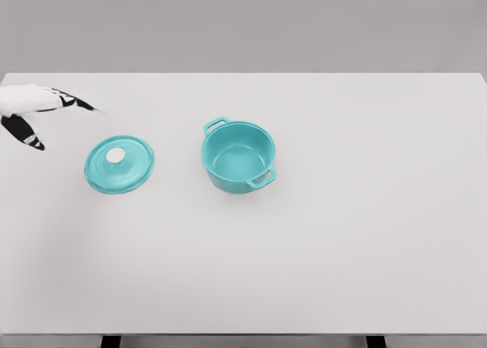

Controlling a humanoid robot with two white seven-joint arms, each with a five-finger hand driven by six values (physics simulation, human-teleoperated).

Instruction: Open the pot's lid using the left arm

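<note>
The pot (238, 156) stands upright near the middle of the white worktop (342, 249), and it is open, so the teal inside wall and bottom are visible. It has two small loop handles, one at the upper left of the rim and one at the lower right. The lid (119, 164) is off the pot and lies flat on the worktop to the left of it, well apart from it, with its white round knob (116, 155) pointing up. The left robot hand (38, 112) shows at the left edge of the picture, up and to the left of the lid, not touching it. Its fingers (74, 101) are stretched out and spread, and it holds nothing; one dark finger points down and right, the others point right toward the far side of the worktop. The hand is cut off by the picture edge, so the wrist and arm are hidden, and the fingertips look a little blurred. The right arm is not in the picture. At the bottom edge two dark parts under the worktop are only partly visible, and I cannot tell what they are.
</note>
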